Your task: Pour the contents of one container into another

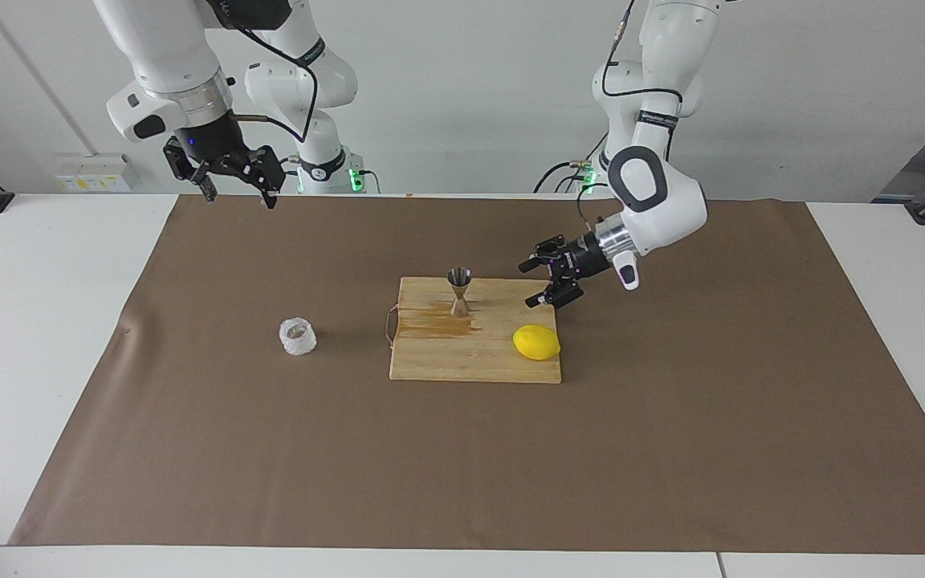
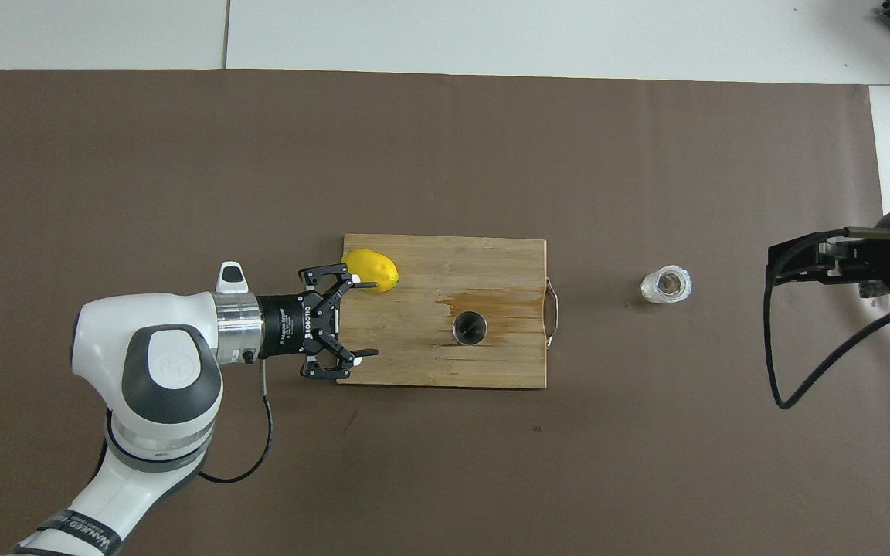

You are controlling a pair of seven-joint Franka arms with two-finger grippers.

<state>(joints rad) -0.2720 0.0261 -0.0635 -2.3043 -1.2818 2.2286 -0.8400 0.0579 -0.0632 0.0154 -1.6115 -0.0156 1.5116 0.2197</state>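
Note:
The small white crinkly cup [image 1: 298, 337] stands on the brown mat toward the right arm's end of the table; it also shows in the overhead view [image 2: 666, 285]. The steel hourglass jigger [image 1: 459, 291] stands upright on the wooden cutting board [image 1: 470, 365], and the overhead view shows its open top [image 2: 470, 327]. My left gripper [image 1: 527, 284] is open and empty. It slants downward, low over the board's edge at the left arm's end, and points at the jigger, clear of it [image 2: 371, 319]. My right gripper [image 1: 239, 199] [image 2: 776, 262] is open, empty and held high, apart from the cup.
A yellow lemon [image 1: 536, 342] lies on the board's corner beside one finger of the left gripper [image 2: 371, 269]. A wet brown stain [image 1: 442, 323] spreads on the board by the jigger. The board has a wire handle [image 2: 552, 312] on the cup's side.

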